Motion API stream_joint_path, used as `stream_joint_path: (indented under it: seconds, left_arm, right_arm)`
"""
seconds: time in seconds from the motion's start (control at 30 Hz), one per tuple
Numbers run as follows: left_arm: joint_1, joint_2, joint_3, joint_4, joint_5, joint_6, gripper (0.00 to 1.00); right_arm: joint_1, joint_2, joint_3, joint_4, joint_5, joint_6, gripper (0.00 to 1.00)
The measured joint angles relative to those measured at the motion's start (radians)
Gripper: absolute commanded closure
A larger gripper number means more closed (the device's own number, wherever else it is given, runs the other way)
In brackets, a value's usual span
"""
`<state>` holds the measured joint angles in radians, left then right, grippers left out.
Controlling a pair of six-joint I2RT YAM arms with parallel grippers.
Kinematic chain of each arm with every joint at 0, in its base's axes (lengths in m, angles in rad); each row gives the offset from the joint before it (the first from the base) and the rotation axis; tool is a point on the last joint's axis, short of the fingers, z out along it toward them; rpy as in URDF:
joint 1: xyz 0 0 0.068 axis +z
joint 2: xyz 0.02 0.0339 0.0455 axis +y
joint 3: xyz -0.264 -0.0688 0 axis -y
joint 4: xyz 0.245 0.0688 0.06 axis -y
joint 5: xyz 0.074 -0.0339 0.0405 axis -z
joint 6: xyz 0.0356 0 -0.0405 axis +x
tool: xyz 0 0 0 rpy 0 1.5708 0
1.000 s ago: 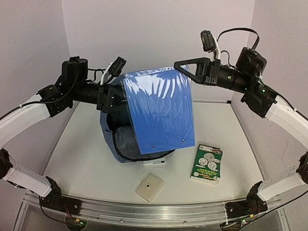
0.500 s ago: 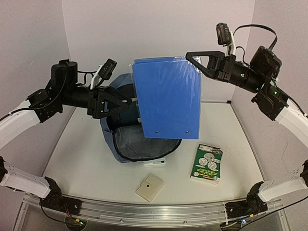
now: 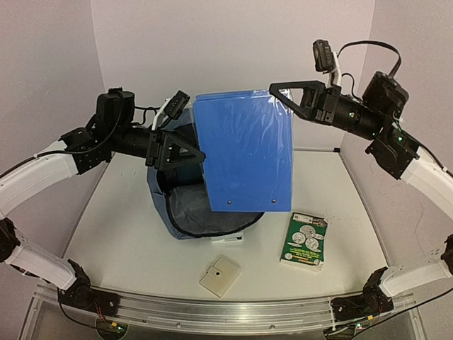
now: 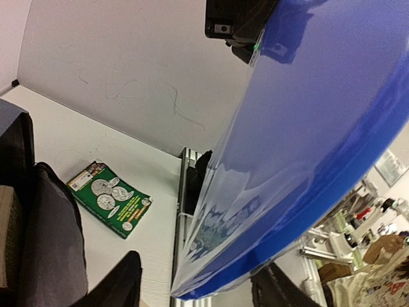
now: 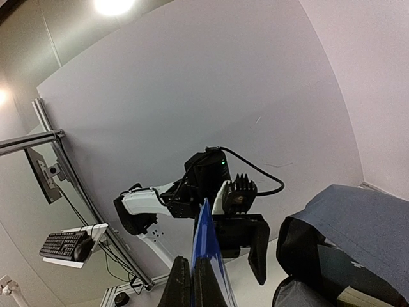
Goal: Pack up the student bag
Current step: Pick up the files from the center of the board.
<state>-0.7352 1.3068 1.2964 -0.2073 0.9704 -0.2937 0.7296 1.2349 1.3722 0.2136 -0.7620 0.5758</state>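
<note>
The student bag [image 3: 177,212], slate-blue with grey lining, lies open on the table behind and below a large blue plastic folder [image 3: 244,149]. My right gripper [image 3: 277,93] is shut on the folder's upper right corner and holds it hanging upright above the bag; the right wrist view shows the folder edge-on [image 5: 206,246] between the shut fingers [image 5: 195,281]. My left gripper [image 3: 197,152] is open at the folder's left edge. In the left wrist view its fingers [image 4: 121,281] stand apart either side of the folder's edge [image 4: 287,160]. The bag also shows in the wrist views [image 4: 45,236] [image 5: 351,224].
A green book [image 3: 304,239] lies on the table right of the bag, also seen in the left wrist view [image 4: 108,198]. A small beige square card [image 3: 219,276] lies near the front edge. A white item [image 3: 228,239] pokes out under the bag's front.
The right gripper lifted the folder up and to the right, then settled slightly lower. The left gripper drew back left off the folder, then returned to its left edge, open.
</note>
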Motion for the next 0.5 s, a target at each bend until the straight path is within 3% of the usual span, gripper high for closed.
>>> stream_joint_path:
  seconds: [0.23, 0.3, 0.33, 0.37, 0.43, 0.5]
  left_arm:
    - [-0.002, 0.002, -0.001, 0.047, 0.022, -0.023, 0.95]
    - [-0.002, 0.000, -0.004, 0.053, 0.018, -0.023, 1.00]
    - [-0.002, -0.005, -0.011, 0.055, 0.013, -0.021, 1.00]
    - [-0.002, -0.011, -0.019, 0.056, 0.005, -0.021, 1.00]
    - [-0.002, -0.031, -0.046, 0.059, -0.022, -0.019, 1.00]
    - [-0.004, -0.055, -0.076, 0.057, -0.063, -0.017, 1.00]
  right_arm:
    - [0.000, 0.058, -0.024, 0.009, 0.010, -0.002, 0.99]
    - [0.000, 0.076, -0.027, 0.010, 0.012, -0.004, 0.80]
    - [0.000, 0.083, -0.027, 0.010, 0.013, -0.005, 0.65]
    - [-0.001, 0.089, -0.027, 0.010, 0.014, -0.007, 0.44]
    - [0.000, 0.099, -0.028, 0.007, 0.015, -0.017, 0.27]
    - [0.000, 0.106, -0.031, 0.007, 0.010, -0.032, 0.20]
